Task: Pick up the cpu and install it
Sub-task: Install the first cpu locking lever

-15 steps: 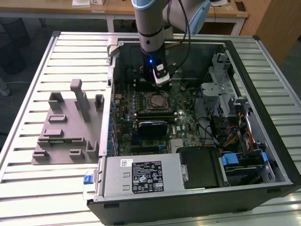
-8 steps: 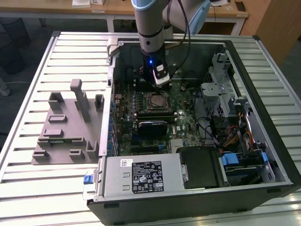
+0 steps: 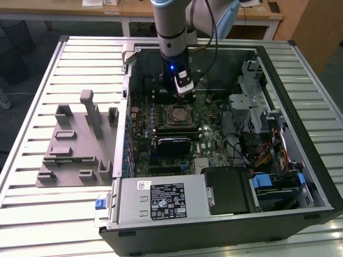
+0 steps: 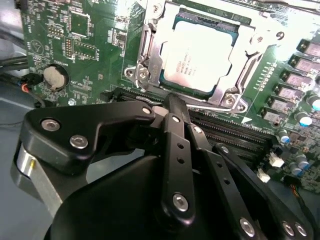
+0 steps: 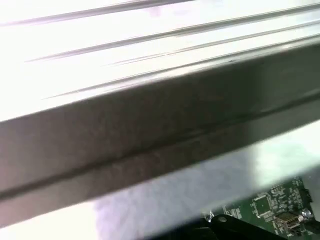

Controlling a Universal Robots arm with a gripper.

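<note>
A: Placement first: where is the cpu seen?

B: It is seen lying flat in the socket frame on the motherboard, silvery top up, inside the open computer case. In the exterior view the socket sits just below the gripper, which hangs over the board beside it.

A: What is held by the gripper?

B: Nothing can be made out in it. In the second wrist view the fingers are drawn together, tips meeting just short of the socket's near edge, with no chip pinched between them.

A: How should the chip be expected to handle?

B: It is judged light, stiff and thin, with a smooth metal lid that could slip. The underside contacts are likely fragile, so hold would best be taken on two opposite edges of the pale rim, never on the faces.

A: And its orientation?

B: It is close to square, so no real long axis is offered. Its edges are seen lined up with the frame, and the printed lid faces upward.

A: Anything else nearby?

B: A grey plastic tray with pegs stands on the slatted table, right beside the case.
</note>
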